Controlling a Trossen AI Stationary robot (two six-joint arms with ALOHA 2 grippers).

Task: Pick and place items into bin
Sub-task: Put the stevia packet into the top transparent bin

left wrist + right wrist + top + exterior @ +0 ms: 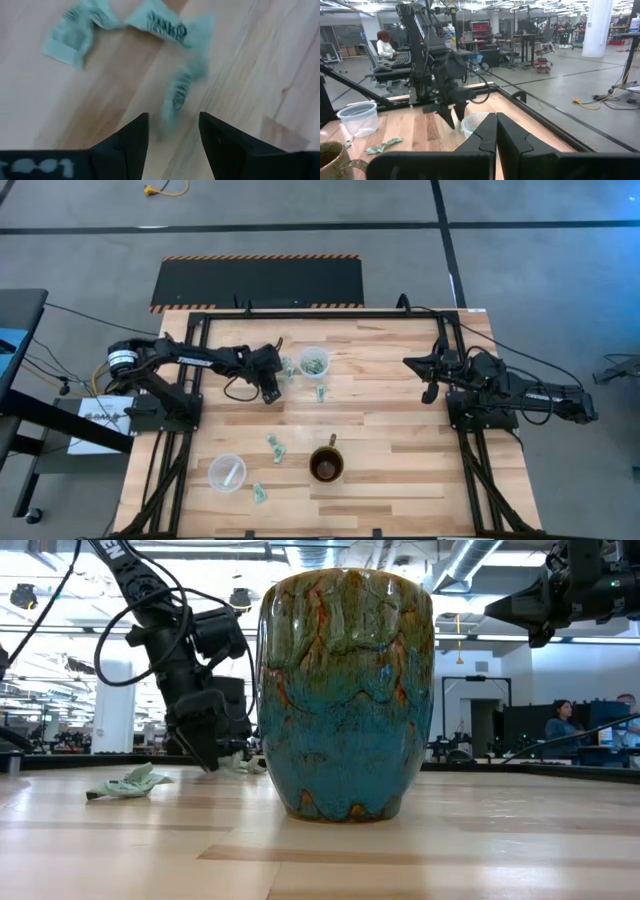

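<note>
Pale green items (pixel 175 90) lie just ahead of the parted left gripper (pixel 174 132), apparently mid-approach; next, descend and close.

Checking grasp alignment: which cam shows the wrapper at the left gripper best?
Left wrist view: the wrapper lies just ahead of the open left gripper, lettering visible. High view shows the gripper low over the table, wrapper beside it. In low view it looks small, by the gripper's fingertips.
</note>
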